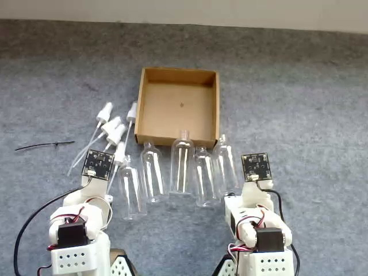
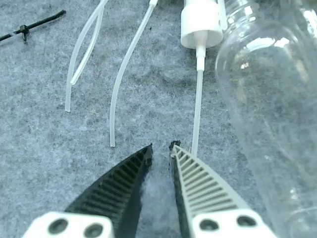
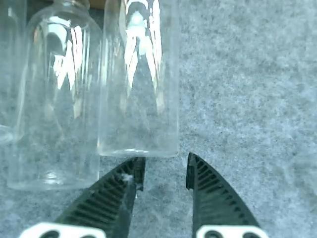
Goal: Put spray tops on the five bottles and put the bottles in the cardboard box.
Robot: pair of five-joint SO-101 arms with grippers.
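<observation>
High view: the cardboard box (image 1: 140, 103) sits open-topped mid-desk (image 1: 299, 86). The five bottles (image 1: 182, 164) lie on their sides in a row at its 6 o'clock, necks toward it, and none is capped. The spray tops (image 1: 117, 133) lie loose in a cluster at the box's 8 o'clock, with their dip tubes trailing toward the left arm. A black cable tie (image 1: 46, 145) lies apart at their 9 o'clock and seems to have no part in the job.

The layout appears to split the work, with tops on the left arm's side and bottles spread in front of both arms.

In the left wrist view, the left end effector (image 2: 161, 148) hangs low over the desk. Its jaws are nearly together with a narrow gap and hold nothing. The pale fingertip sits just beside the end of one dip tube (image 2: 197, 104), which runs up to a white pump head (image 2: 200, 25) next to a clear bottle (image 2: 267, 114). That looks like a line-up for picking this top.

In the right wrist view, the right end effector (image 3: 166, 166) rests empty with its jaws apart, just short of the base of the end bottle (image 3: 138, 84). It is probably placed to steady or lift that bottle.
</observation>
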